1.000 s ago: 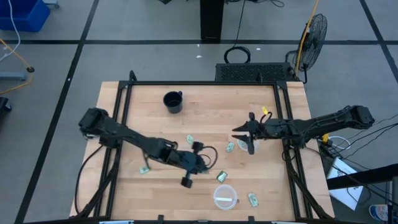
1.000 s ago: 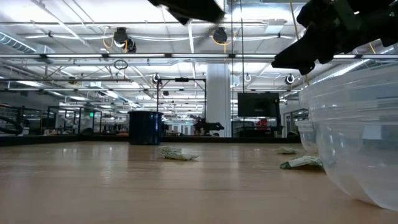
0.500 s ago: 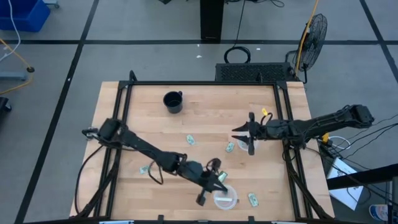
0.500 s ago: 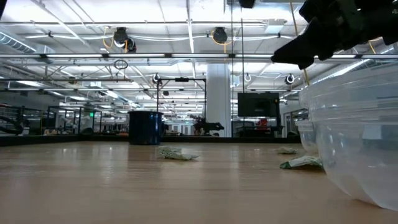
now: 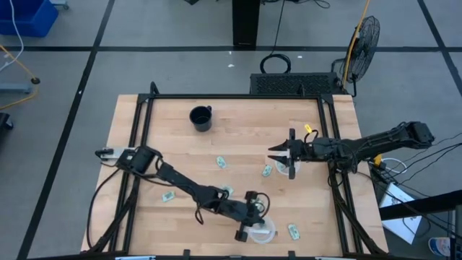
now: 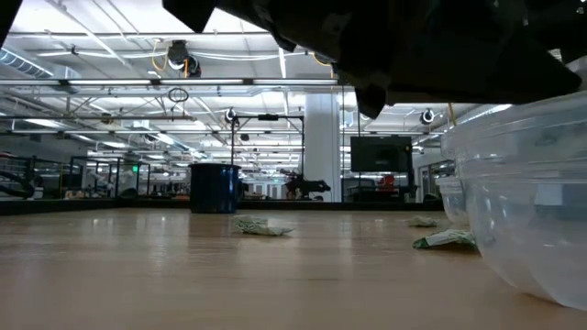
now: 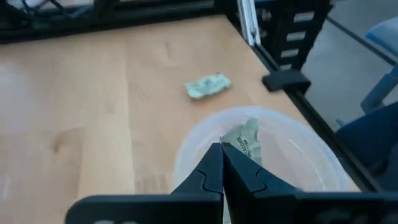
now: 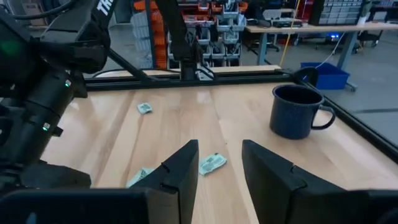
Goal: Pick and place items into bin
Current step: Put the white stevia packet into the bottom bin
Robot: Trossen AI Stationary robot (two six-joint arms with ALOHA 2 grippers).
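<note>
Left gripper (image 7: 222,163) now over bin (image 5: 264,230) at lower centre of high view, fingers pinching packet (image 7: 247,142); half second ago short of rim. Release next. Right gripper (image 5: 283,153) idle mid-right, spread.

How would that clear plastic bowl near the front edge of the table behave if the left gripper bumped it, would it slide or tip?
The clear bowl looks thin-walled and nearly empty, with one packet seen inside, so it is probably light and would likely slide on the smooth wooden table rather than resist. Its wide, low shape suggests sliding before tipping. The left gripper, shut above it, could easily nudge it.
</note>
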